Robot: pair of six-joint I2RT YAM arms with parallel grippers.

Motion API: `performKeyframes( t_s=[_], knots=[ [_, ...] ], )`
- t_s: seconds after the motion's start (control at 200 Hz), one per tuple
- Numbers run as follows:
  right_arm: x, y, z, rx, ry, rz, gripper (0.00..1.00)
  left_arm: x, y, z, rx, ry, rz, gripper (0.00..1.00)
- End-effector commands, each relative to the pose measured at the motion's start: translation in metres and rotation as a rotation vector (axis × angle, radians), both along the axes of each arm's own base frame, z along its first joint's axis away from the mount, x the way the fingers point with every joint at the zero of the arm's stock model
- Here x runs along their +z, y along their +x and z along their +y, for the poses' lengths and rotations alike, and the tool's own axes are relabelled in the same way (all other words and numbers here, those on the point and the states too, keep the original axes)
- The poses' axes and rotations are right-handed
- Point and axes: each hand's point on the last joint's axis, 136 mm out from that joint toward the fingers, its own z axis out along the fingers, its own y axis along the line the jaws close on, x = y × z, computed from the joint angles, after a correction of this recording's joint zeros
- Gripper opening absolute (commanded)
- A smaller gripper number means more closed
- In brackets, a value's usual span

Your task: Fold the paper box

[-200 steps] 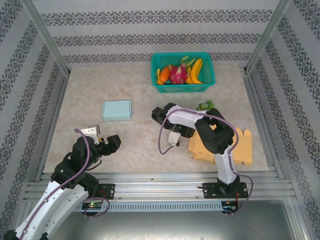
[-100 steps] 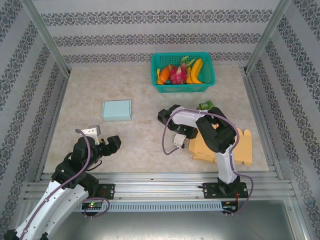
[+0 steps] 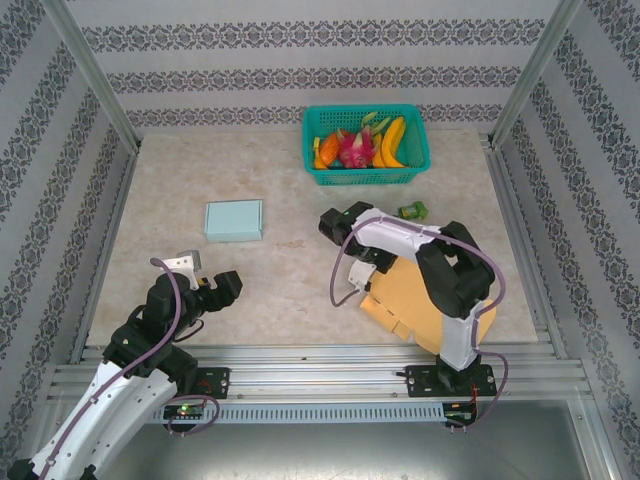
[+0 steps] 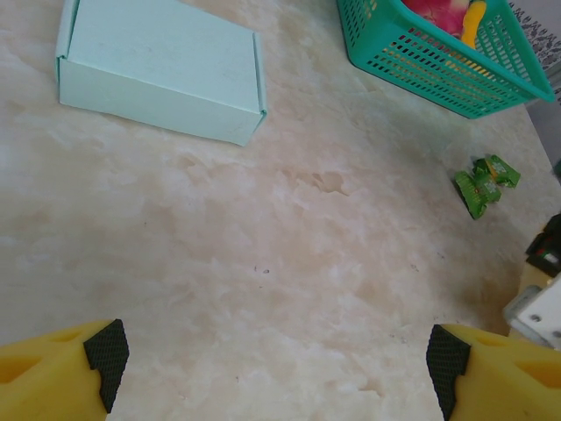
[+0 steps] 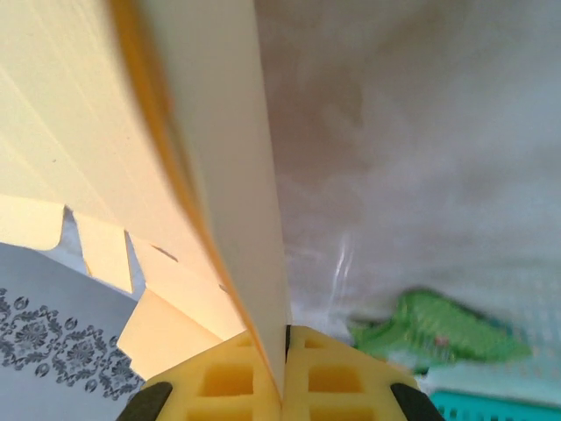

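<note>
Paper box (image 5: 210, 132) edge within right gripper (image 5: 283, 351) pinch

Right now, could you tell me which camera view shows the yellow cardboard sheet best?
Top external: most of the cardboard sheet shows, one edge gripped by the right tool. The right wrist view gives a close, blurred look along its edge, clamped between the pads.

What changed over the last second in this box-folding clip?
The right gripper closed on the edge of the unfolded yellow paper box and tipped it up, turning it. The open left gripper, blue box, basket and green toy stayed put.
</note>
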Motion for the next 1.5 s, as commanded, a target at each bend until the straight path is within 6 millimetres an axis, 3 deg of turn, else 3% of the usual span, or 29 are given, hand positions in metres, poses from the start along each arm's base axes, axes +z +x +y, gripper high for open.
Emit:
performKeyframes(
  t_s=[0.0,0.105,0.225,0.44,0.734,0.799,0.879,1.019,1.274,1.499],
  knots=[
    [0.047,-0.002,0.006,-0.102,0.082,-0.122,0.0,-0.002,-0.001,0.002,0.009,0.014,-0.004,0.9],
    [0.073,-0.003,0.016,-0.181,0.166,-0.21,0.0,0.0,0.002,0.002,0.012,0.015,-0.018,0.9],
    [0.097,0.0,0.042,-0.275,0.309,-0.323,0.0,0.003,0.005,-0.004,-0.009,-0.001,-0.026,0.91],
    [0.119,-0.005,0.082,-0.466,0.502,-0.339,0.0,0.014,0.01,-0.025,-0.082,-0.061,0.003,0.91],
    [0.089,0.018,0.096,-0.744,0.466,-0.346,0.0,0.013,0.024,-0.049,-0.152,-0.114,0.03,0.9],
    [0.082,0.027,0.102,-0.799,0.476,-0.355,0.15,0.011,0.026,-0.047,-0.139,-0.1,0.025,0.9],
    [0.077,0.03,0.112,-0.829,0.496,-0.331,0.2,0.008,0.028,-0.043,-0.118,-0.082,0.024,0.9],
    [0.076,0.039,0.116,-0.854,0.546,-0.352,0.41,0.004,0.03,-0.041,-0.103,-0.071,0.024,0.9],
    [0.084,0.031,0.103,-0.825,0.699,-0.31,0.51,-0.011,0.038,-0.047,-0.09,-0.084,0.07,0.9],
    [0.082,0.044,0.095,-0.897,0.821,-0.298,0.51,-0.035,0.059,-0.081,-0.143,-0.02,0.126,0.89]
  ],
)
